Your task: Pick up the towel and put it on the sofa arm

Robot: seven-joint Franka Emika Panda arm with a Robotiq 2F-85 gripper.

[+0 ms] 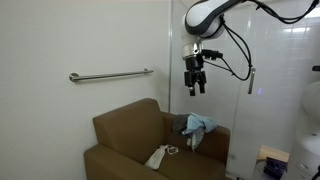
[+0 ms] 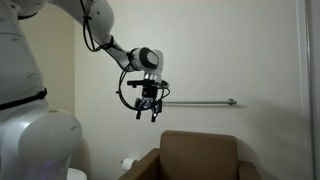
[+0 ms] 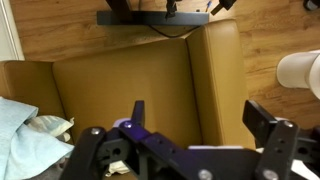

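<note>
The brown armchair stands against the wall. Its image-left sofa arm (image 1: 108, 160) is bare. I can make out the dark grey towel. A light blue cloth (image 1: 198, 125) lies heaped on the image-right arm, with the dark grey towel at its edge. My gripper (image 1: 196, 86) hangs open and empty, high above that cloth. It also shows in an exterior view (image 2: 147, 109) and in the wrist view (image 3: 200, 125). The wrist view looks down on the seat (image 3: 120, 85), with the light blue cloth (image 3: 15, 130) at the lower left.
A small whitish cloth (image 1: 160, 156) lies at the back of the seat. A grab bar (image 1: 110, 75) is fixed to the wall behind the chair. A white paper roll (image 2: 128, 162) sits beside the chair. A box (image 1: 270, 160) stands on the floor.
</note>
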